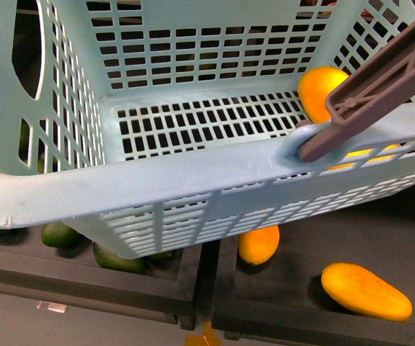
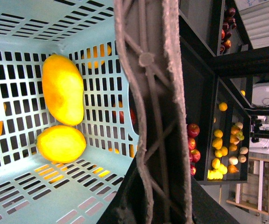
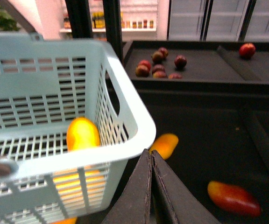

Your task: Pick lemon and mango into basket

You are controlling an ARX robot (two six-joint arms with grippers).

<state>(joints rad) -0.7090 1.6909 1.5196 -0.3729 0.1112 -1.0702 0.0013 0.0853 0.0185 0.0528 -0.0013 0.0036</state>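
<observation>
The light teal basket (image 1: 193,173) hangs tilted above the black fruit trays. My left gripper (image 2: 153,201) is shut on its brown-grey handle (image 2: 153,116), which fills the left wrist view. Inside lie an elongated orange-yellow mango (image 2: 62,88) and, touching it, a rounder yellow lemon (image 2: 61,143). The front view shows the mango (image 1: 321,90) in the basket's right corner behind the handle (image 1: 380,79). My right gripper (image 3: 150,152) is shut on nothing, just outside the basket's rim (image 3: 139,135). Neither arm shows in the front view.
More mangoes lie on the tray below: one (image 1: 366,290) at the right, one (image 1: 259,244) under the basket, and a reddish one (image 3: 233,197). Dark green fruits (image 1: 60,233) sit in the left tray. Red apples (image 3: 159,63) lie on the tray behind.
</observation>
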